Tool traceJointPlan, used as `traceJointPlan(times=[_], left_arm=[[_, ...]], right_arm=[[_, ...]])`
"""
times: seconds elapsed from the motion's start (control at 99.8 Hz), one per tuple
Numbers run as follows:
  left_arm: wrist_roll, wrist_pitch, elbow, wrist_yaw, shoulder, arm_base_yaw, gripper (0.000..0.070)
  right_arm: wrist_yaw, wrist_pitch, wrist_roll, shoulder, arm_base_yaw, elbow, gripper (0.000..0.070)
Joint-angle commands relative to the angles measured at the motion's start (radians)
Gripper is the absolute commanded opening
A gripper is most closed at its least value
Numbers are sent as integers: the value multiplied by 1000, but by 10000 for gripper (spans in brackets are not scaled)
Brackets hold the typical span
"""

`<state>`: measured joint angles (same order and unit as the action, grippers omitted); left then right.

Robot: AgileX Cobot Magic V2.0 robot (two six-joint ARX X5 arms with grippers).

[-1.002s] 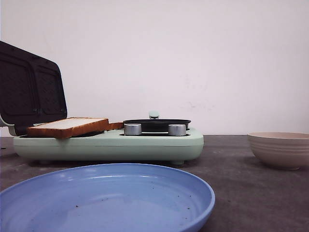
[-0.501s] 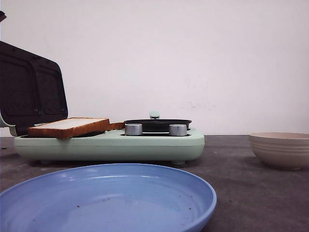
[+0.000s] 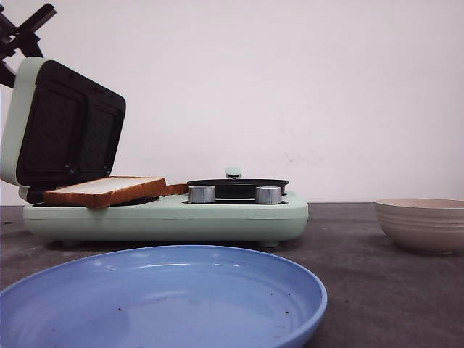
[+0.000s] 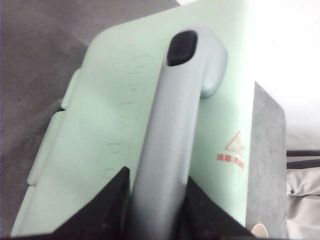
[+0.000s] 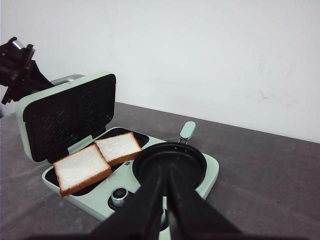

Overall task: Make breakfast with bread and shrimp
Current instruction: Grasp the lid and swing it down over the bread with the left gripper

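Two slices of bread (image 5: 81, 168) (image 5: 118, 147) lie side by side on the lower plate of the mint-green sandwich maker (image 3: 167, 215); the near slice (image 3: 105, 188) overhangs its edge. The lid (image 3: 65, 123) stands partly raised, with its dark waffle plates facing the bread. My left gripper (image 4: 157, 177) is shut on the lid's grey handle (image 4: 170, 115), seen at the top left of the front view (image 3: 18, 36). My right gripper (image 5: 166, 170) is shut and empty, held back in front of the small black pan (image 5: 192, 155). No shrimp shows.
A blue plate (image 3: 159, 297) fills the front of the table. A beige ribbed bowl (image 3: 420, 223) stands at the right; its contents are hidden. Two silver knobs (image 3: 202, 193) (image 3: 267, 194) sit before the pan. A white wall is behind.
The lid has swung forward from wide open to partly lowered over the bread. My left gripper has come into the front view at the top left, on the lid's handle.
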<state>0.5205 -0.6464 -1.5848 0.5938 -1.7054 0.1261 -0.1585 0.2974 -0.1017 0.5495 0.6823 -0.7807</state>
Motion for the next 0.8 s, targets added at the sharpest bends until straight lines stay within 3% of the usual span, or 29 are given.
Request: traceJointPlan(times=[0.0,0.3,0.581,0.791], left_arm=[[-18,-1,4,-31,-55,-36,0],[-74,72,4,-223,-55,-203,0],[-201,100,4,-514,-80,-350,0],[-217,96,4,-534,-166,-409,0]], right_arm=[[0,-13,-13,5,8,-10,4],[1,-13,-23,5,8,-10,4],[1,-13,-25,4,8,-10,4],[1,-13,-30,4,8,-10,4]])
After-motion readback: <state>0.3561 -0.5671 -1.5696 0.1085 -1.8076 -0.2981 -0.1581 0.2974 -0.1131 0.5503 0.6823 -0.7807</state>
